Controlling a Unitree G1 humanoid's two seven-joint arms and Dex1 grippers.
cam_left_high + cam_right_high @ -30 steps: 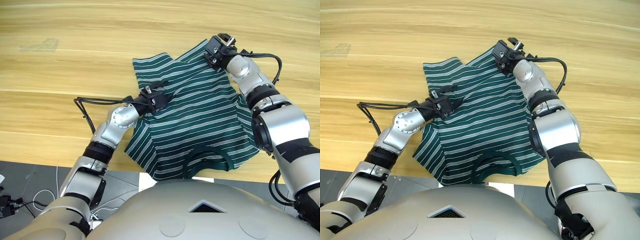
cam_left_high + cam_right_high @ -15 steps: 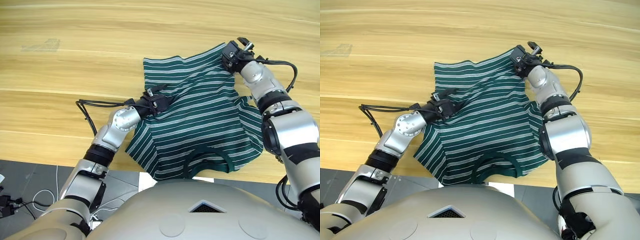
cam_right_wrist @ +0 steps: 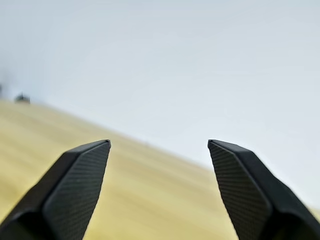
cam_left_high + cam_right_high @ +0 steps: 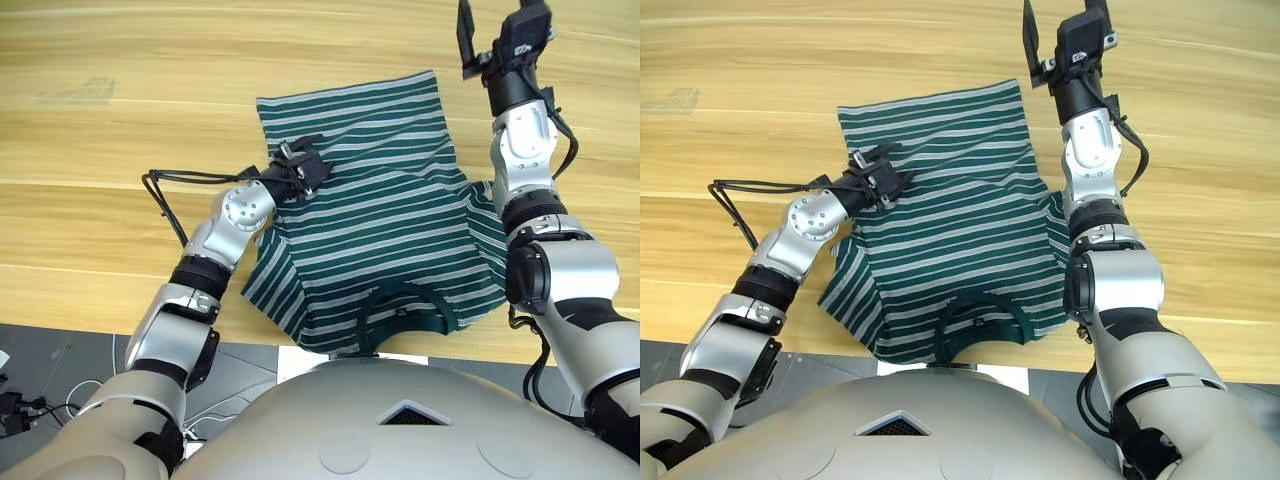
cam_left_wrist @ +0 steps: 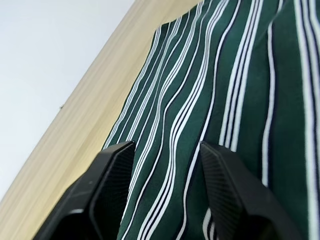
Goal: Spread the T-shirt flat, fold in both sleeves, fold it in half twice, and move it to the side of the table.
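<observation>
Though the striped T-shirt [image 4: 370, 220] is largely spread, no fold is made; left gripper [image 5: 167, 146] on it, right gripper [image 3: 159, 144] beyond it, are held open.

T-shirt [image 4: 370, 220] on the table [image 4: 120, 150] — collar [image 4: 404, 291] toward the near edge.

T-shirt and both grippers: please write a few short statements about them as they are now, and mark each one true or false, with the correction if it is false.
1. The T-shirt lies on the wooden table with its collar at the robot's side. True.
2. The right gripper is shut on the far hem of the shirt. False: it is open, raised above the table beyond the shirt's far right corner, and holds nothing.
3. The left gripper is at the striped fabric on the shirt's left part. True.
4. The T-shirt is plain red. False: it is dark green with white stripes.
</observation>
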